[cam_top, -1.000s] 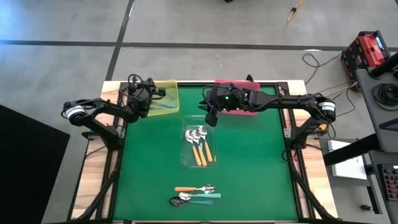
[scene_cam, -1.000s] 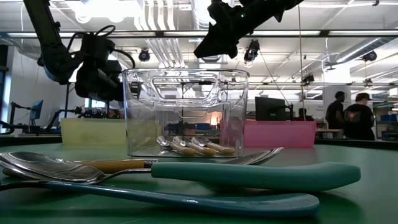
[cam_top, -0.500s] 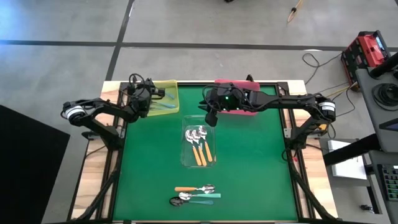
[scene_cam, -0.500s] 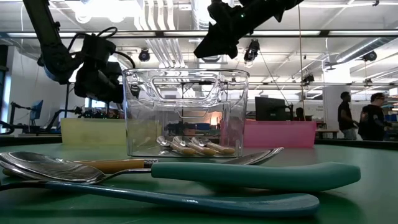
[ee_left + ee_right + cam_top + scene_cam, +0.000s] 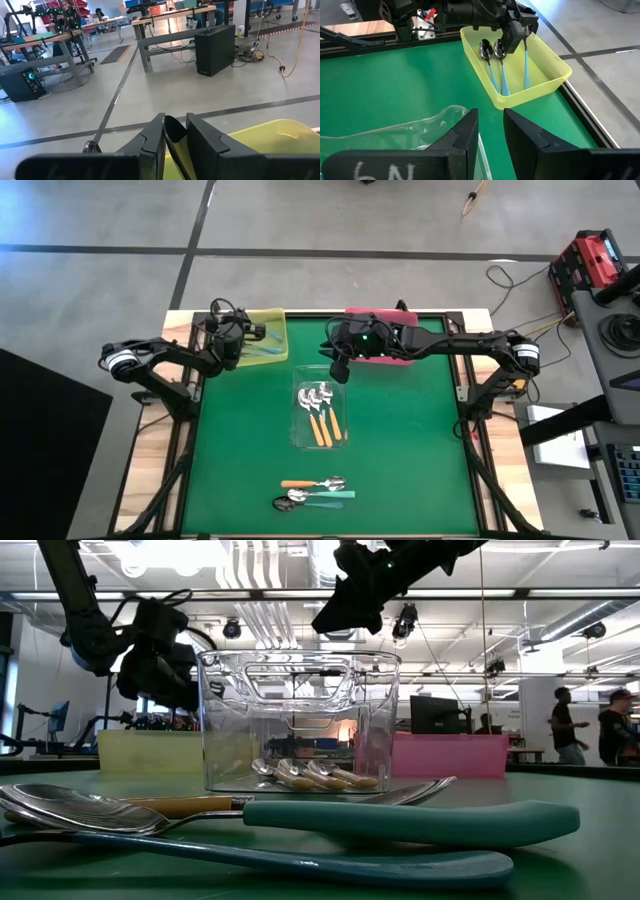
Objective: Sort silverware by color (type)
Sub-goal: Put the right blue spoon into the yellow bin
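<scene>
Looking through my right wrist camera, I see the left gripper (image 5: 512,37) narrowly parted over teal spoons (image 5: 501,67) in the yellow tray (image 5: 547,82); overhead blurs this. Right gripper (image 5: 490,132) seems slightly open, empty.

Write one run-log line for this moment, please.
left gripper: over yellow tray, blue spoons inside | right gripper: above clear tray | three spoons unsorted
</scene>
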